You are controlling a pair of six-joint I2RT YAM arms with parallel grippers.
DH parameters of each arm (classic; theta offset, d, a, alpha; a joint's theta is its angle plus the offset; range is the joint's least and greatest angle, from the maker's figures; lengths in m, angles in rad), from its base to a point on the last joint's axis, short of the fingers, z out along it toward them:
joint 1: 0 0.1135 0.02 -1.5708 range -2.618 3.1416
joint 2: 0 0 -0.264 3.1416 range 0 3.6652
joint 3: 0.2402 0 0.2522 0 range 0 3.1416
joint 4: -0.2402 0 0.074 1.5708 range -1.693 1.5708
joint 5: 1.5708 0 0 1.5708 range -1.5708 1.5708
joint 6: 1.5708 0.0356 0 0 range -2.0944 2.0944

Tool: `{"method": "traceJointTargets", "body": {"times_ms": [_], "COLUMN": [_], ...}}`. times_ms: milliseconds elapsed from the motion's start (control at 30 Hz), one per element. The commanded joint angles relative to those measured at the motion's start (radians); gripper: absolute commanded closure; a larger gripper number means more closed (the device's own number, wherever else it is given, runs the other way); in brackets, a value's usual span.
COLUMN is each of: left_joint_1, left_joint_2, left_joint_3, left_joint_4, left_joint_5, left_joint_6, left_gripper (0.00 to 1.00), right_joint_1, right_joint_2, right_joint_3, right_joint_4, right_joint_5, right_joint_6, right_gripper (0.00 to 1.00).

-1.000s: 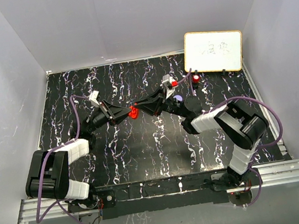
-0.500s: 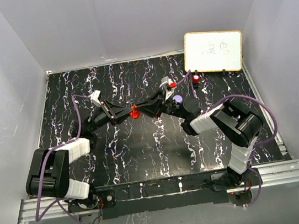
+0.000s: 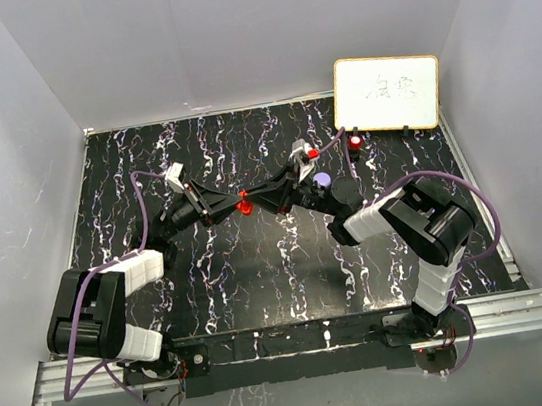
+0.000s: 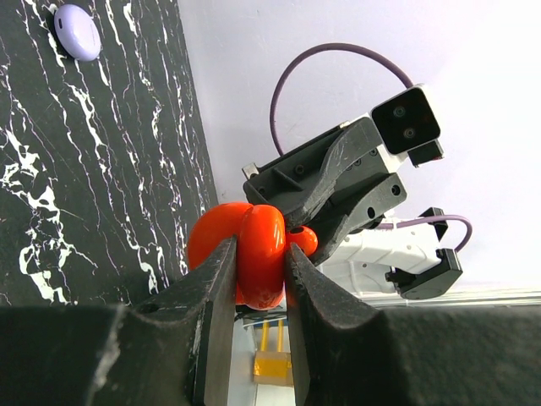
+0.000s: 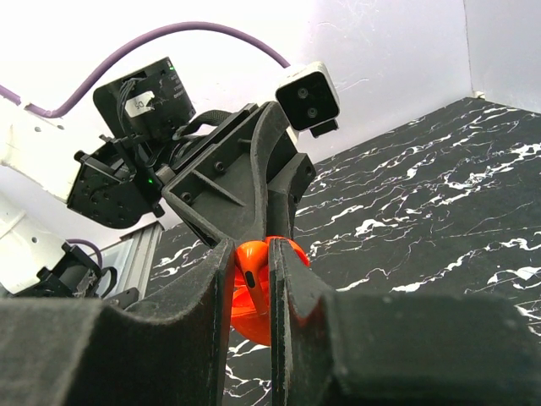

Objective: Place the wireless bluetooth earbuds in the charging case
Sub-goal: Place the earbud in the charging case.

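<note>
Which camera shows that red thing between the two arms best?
The left wrist view: the red case sits large, close and near the centre. The right wrist view hides most of it; the top view shows only a tiny dot.

- Top view: high behind the arm bases [image 3: 172, 358], looking down on the whole worktop [image 3: 260, 265], far from the red case [image 3: 244, 207].
- Left wrist view: close, along the left gripper [image 4: 259, 254], past the red case to the right arm [image 4: 372, 254].
- Right wrist view: close, facing back across that case at the left arm [image 5: 127, 169].
- All share the case.
</note>
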Motion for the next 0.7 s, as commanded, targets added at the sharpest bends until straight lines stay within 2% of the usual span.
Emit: {"method": "traceJointTargets", "body": {"times_ms": [0,667], "left_joint_1": [-0.006,-0.012], "left_joint_2": [-0.007,0.016], "left_joint_3": [0.039,0.028], "left_joint_4": [0.027,0.047], "left_joint_5": [0.003,-0.002], "left_joint_6": [0.006,0.003], "left_gripper": [1.00,1.00], "right_joint_1": [-0.001,-0.001], "right_joint_2": [0.015,-0.008], "right_joint_3": [0.007,0.005], "right_joint_4": [0.233,0.247], "right_joint_5": [-0.005,0.020], "right_joint_6": [0.003,-0.013], "right_gripper": [1.00,1.00]}}
